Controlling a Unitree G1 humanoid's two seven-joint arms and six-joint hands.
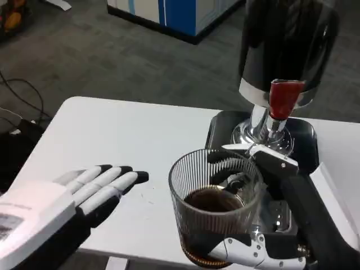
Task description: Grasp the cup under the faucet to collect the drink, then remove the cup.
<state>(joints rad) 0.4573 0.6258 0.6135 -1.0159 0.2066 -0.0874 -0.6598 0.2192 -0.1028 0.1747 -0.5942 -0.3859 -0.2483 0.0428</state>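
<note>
A ribbed clear glass cup [212, 205] holding dark drink is gripped by my right hand [264, 219], with fingers wrapped behind it and the thumb along its base. The cup stands left of the dispenser's faucet, whose red tap handle [282, 98] sits on a dark drink tank [287, 45] with a chrome base [261, 132]. The cup is off the black drip tray [304, 138], near the table's front edge. My left hand [62, 202] is held open above the white table [135, 140] at the lower left, fingers stretched toward the cup, well apart from it.
The table's front edge runs just below the cup and my left hand. Grey carpet lies beyond the far edge, with a blue and white cabinet [174, 14] at the back and black cables [22, 95] on the left.
</note>
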